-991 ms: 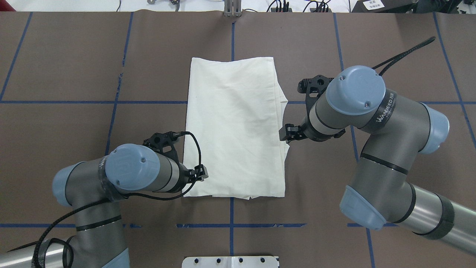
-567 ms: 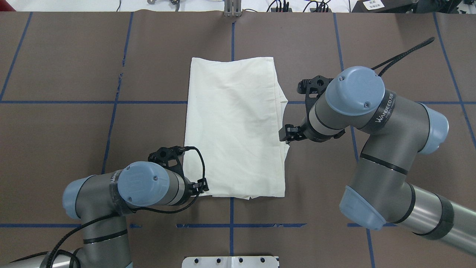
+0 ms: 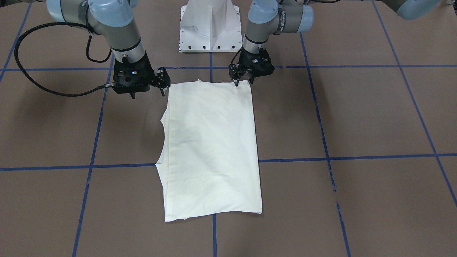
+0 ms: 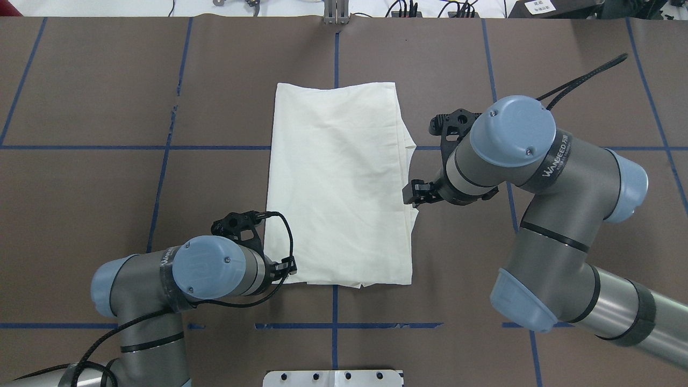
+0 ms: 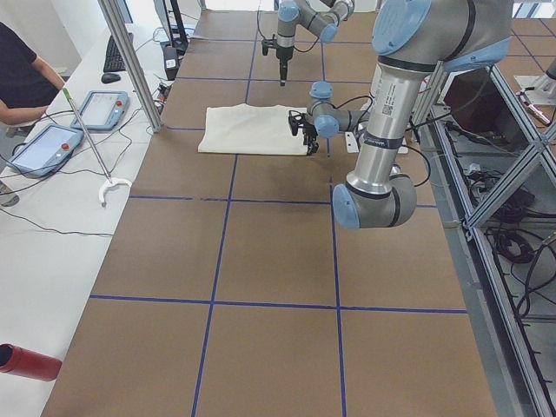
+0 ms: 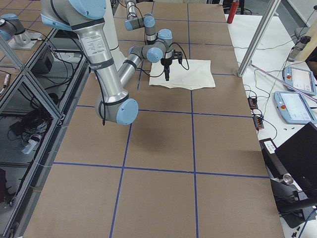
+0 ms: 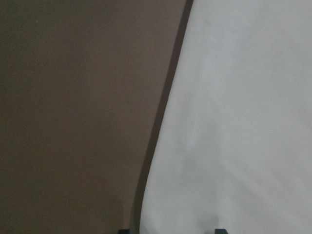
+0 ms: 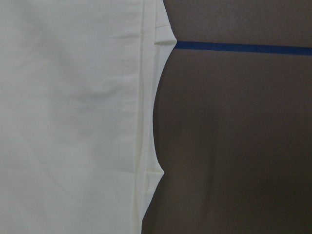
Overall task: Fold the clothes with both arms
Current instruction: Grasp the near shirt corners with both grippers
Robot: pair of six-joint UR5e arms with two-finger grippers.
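The shirt lies on the worktop, long axis running away from me; my left gripper straddles its near-left corner, open and empty, while my right gripper hangs open beside its right edge.

Open table around the shirt; both arms crowd its robot-side end.

Bare table lies wide to the left, right and far side of the shirt. At the robot-side left corner the left gripper straddles the shirt's edge, its cable loop arching over the cloth. The right gripper hangs just beside the right edge. The base stands between the arms.
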